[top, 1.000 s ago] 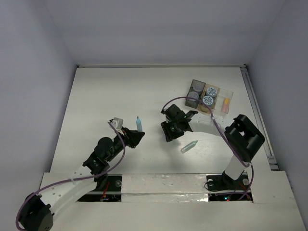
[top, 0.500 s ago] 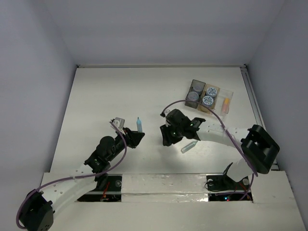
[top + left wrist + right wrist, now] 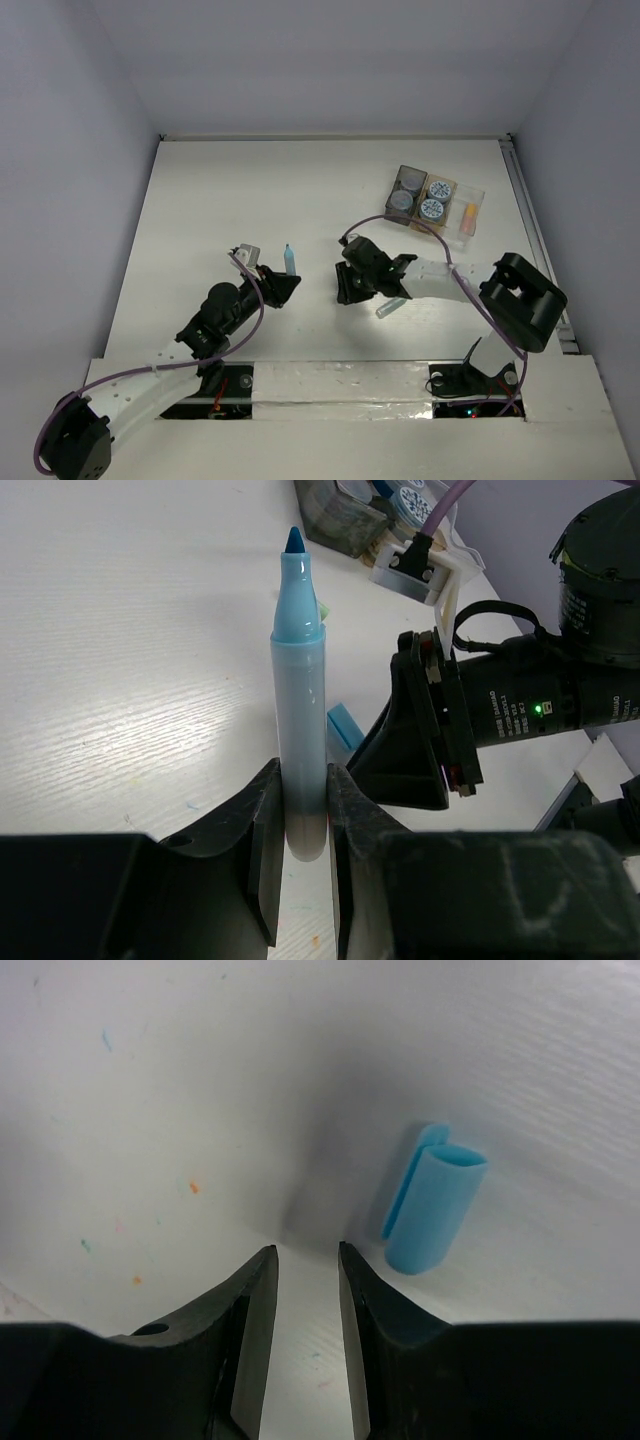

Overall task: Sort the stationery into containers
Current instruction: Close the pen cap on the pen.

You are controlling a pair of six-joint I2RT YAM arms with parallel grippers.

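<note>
White table [image 3: 150, 1080], cap [image 3: 432, 1208] beside right pincer [image 3: 305, 1255]

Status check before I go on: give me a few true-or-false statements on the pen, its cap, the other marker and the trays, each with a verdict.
1. The left gripper is clamped on the light blue marker. True.
2. That marker is capped. False: its tip is bare, and the blue cap lies on the table.
3. The right gripper holds the blue cap. False: nothing is between its jaws, and the cap lies beside them.
4. An orange stick lies in the clear tray. True.
5. The mint green marker is already in a tray. False: it lies on the table near the right gripper.
</note>
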